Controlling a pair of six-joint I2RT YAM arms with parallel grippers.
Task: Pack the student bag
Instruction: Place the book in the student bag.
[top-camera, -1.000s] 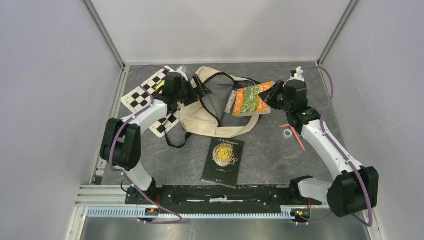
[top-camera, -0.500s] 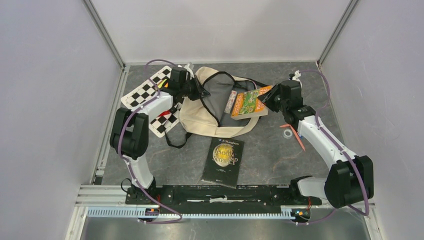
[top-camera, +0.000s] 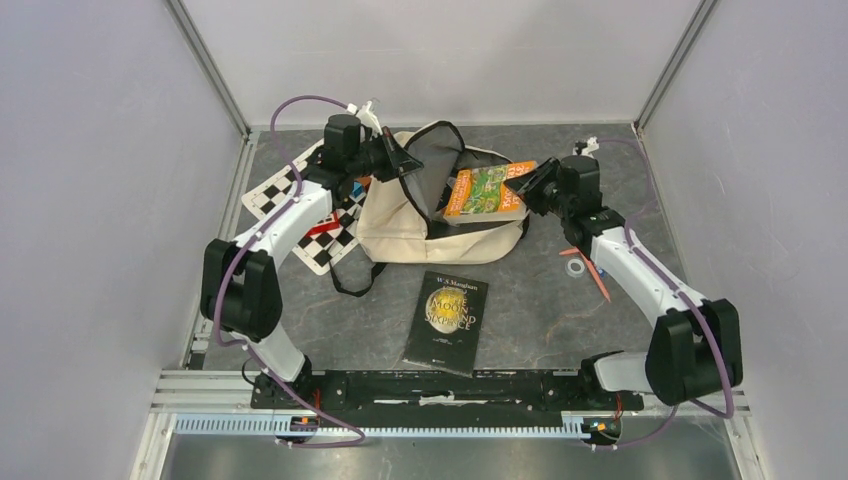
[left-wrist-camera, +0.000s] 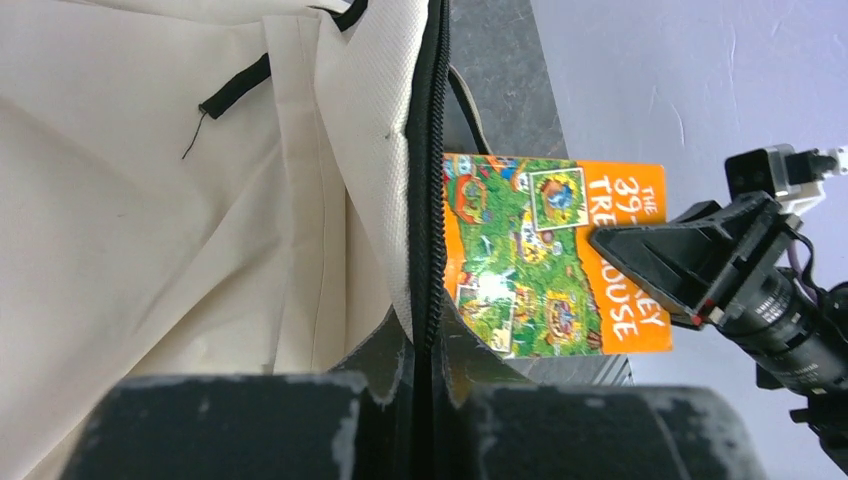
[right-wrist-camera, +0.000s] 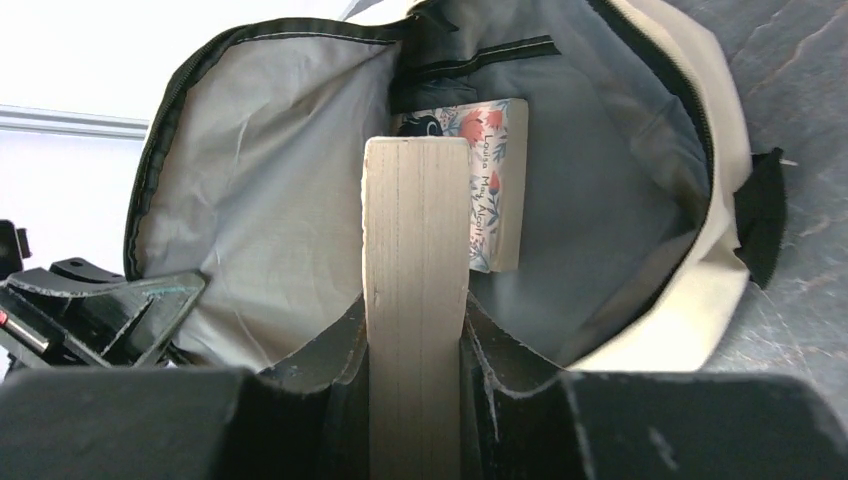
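Cream canvas student bag (top-camera: 400, 232) pinched open at zipper rim by clenched left claw (top-camera: 408, 160); orange paperback book (top-camera: 485, 192) grasped in right claw (top-camera: 521, 184) at mouth. Next: slide deeper, release.

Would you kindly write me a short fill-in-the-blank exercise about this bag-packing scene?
The left gripper pinches the student bag's black ____ edge.
The right gripper holds an ____ book at the bag's mouth.
A floral book lies ____ the bag.
Missing words: zipper, orange, inside.
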